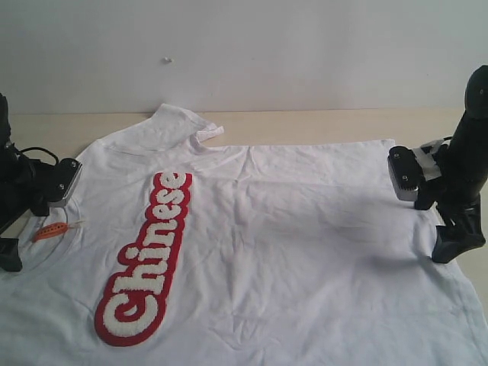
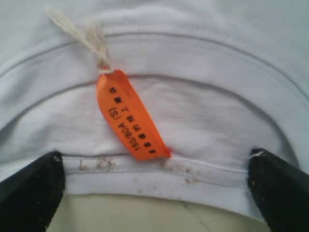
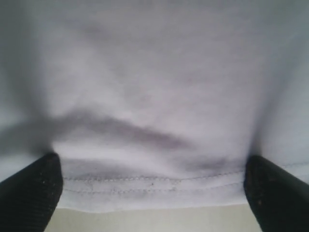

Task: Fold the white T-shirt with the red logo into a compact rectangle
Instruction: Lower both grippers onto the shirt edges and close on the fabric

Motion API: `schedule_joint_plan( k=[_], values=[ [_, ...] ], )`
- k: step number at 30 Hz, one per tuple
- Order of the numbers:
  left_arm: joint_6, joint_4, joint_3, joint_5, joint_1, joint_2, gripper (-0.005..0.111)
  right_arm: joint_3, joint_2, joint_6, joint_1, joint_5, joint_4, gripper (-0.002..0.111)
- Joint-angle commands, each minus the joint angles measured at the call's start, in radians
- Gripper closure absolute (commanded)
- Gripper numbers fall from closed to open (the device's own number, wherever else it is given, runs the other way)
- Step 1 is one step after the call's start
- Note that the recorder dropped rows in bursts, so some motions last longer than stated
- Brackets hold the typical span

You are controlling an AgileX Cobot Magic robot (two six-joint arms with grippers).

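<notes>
The white T-shirt [image 1: 290, 229] lies spread flat on the table, collar to the left and hem to the right. The red logo [image 1: 149, 263] runs along its chest, facing up. At the collar, my left gripper [image 1: 21, 229] stands open. Its fingers [image 2: 29, 188] straddle the collar rim [image 2: 154, 176] just below the orange neck tag [image 2: 130, 118]. My right gripper [image 1: 446, 223] is open too, at the shirt's hem. Its fingers [image 3: 277, 193] stand either side of the stitched hem edge [image 3: 154, 186]. Neither gripper pinches cloth.
The beige table [image 1: 320, 126] shows behind the shirt, and a pale wall [image 1: 244, 46] rises beyond it. One sleeve [image 1: 187, 122] lies folded at the far edge. The shirt's near part runs out of the exterior view.
</notes>
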Motion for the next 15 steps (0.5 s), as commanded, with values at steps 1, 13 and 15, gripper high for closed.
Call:
schedule_joint_plan(
  k=[1,13,15],
  values=[
    [0.012,0.033,0.018,-0.019,0.012,0.046,0.001,0.019,0.046,0.018,-0.007,0.030,0.015,0.009],
    [0.012,0.033,0.018,-0.034,0.012,0.048,0.001,0.022,0.048,0.018,-0.007,-0.017,0.038,0.009],
    [0.012,0.033,0.018,-0.034,0.012,0.048,0.001,0.022,0.048,0.018,-0.007,-0.026,0.060,0.009]
  ],
)
